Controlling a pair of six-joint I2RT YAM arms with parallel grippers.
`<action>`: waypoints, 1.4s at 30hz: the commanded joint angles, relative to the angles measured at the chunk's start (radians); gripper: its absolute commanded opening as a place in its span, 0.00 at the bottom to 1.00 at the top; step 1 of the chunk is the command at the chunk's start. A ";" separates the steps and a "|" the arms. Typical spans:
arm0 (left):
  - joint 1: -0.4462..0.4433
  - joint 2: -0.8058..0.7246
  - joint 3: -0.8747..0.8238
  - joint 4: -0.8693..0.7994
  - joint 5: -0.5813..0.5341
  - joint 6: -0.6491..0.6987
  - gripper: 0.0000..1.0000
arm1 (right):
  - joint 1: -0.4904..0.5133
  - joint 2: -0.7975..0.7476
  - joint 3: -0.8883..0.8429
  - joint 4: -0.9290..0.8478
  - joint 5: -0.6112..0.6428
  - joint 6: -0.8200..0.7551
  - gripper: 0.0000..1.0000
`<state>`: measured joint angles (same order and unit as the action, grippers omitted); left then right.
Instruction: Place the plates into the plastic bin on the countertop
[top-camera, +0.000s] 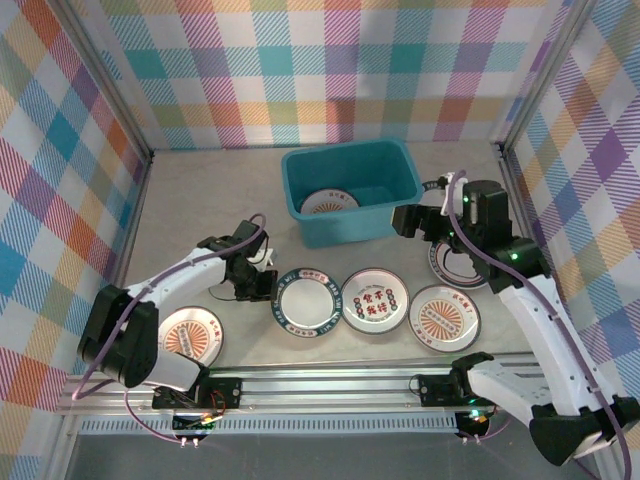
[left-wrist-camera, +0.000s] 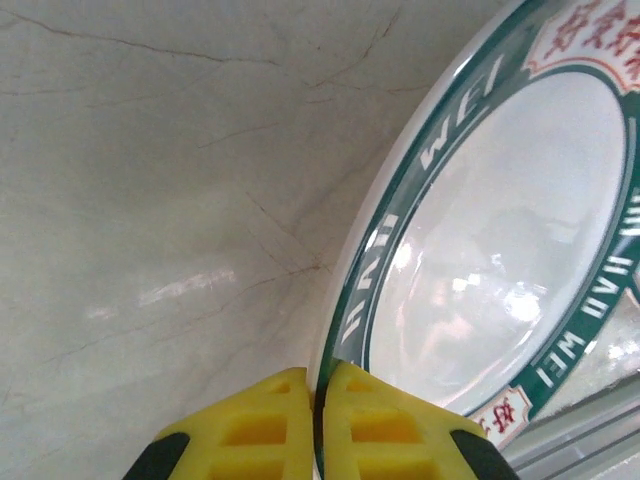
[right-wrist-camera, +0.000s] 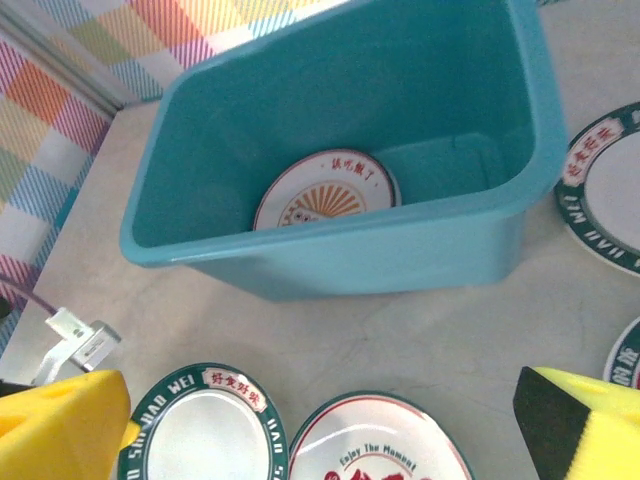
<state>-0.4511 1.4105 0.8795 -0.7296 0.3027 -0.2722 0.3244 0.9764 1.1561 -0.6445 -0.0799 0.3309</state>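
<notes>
Pinching the left rim of a green-rimmed plate (left-wrist-camera: 500, 230), the left gripper (left-wrist-camera: 320, 430) has its yellow fingers (left-wrist-camera: 265, 425) pressed almost together, with only the thin edge of the plate between them. This plate is on the countertop (top-camera: 200, 210), in front of the plastic bin (top-camera: 400, 160) and a little to its left; it seems that the held edge is tilted slightly up from the surface, but the wrist view is too close to be sure. The right gripper (top-camera: 408, 222) hovers just beside the right end of the bin, and its fingertips (right-wrist-camera: 60, 425) stand wide apart with nothing between them. Inside the bin, one orange sunburst plate (right-wrist-camera: 325, 190) lies flat on the bottom, near the front wall. The other plates are on the countertop. A plate with red and green characters (top-camera: 374, 300) lies just right of the held one, and the two rims are nearly touching. A second sunburst plate (top-camera: 445, 317) is further right. A third sunburst plate (top-camera: 190, 333) is near the left arm's base. Another green-rimmed dish (right-wrist-camera: 610, 190) lies right of the bin, partly hidden under the right arm (top-camera: 530, 290)
</notes>
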 joint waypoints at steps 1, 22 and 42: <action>-0.001 -0.031 0.028 -0.044 -0.045 -0.007 0.06 | -0.009 0.010 0.032 -0.002 0.043 -0.020 0.99; 0.060 -0.109 0.006 0.003 -0.053 -0.022 0.04 | -0.015 0.079 -0.001 0.031 -0.051 0.011 0.99; 0.176 -0.332 0.187 -0.079 -0.077 -0.076 0.01 | -0.019 0.181 0.030 0.054 -0.271 0.031 0.99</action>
<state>-0.2924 1.1244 0.9920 -0.7940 0.2264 -0.3267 0.3130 1.1500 1.1545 -0.6205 -0.2741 0.3523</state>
